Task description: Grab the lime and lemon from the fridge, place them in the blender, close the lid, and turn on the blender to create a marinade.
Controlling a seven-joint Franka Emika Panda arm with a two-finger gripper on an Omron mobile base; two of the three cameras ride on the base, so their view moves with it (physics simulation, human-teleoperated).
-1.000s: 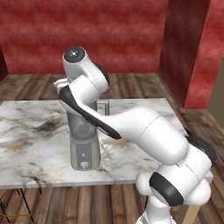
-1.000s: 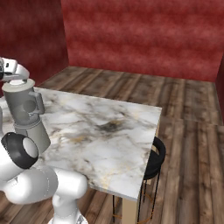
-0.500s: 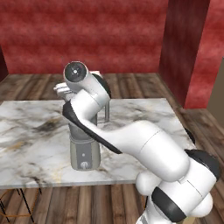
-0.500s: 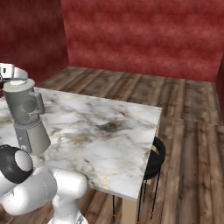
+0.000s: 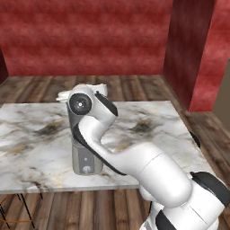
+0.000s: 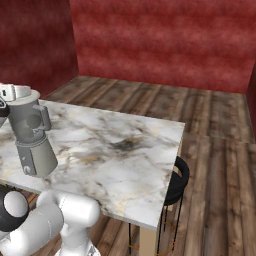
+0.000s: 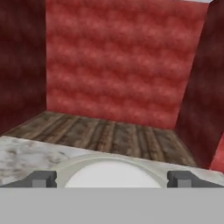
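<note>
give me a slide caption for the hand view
Open gripper poised at the blender's white lid, fingertips on either side of it, above the marble table.

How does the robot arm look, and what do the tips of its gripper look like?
The arm is glossy white with rounded, bulbous links and dark grey to black joint bands, plus a round dark cap with a grey centre. The gripper has two small, blocky dark grey fingertips. No cables or markings are visible.

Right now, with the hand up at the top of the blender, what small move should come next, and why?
Probably draw the open gripper back towards the robot, off the lid, and lower it in front of the blender. The white lid sits between its spread fingertips on top of the blender, so it looks placed; the front knob would come next.
</note>
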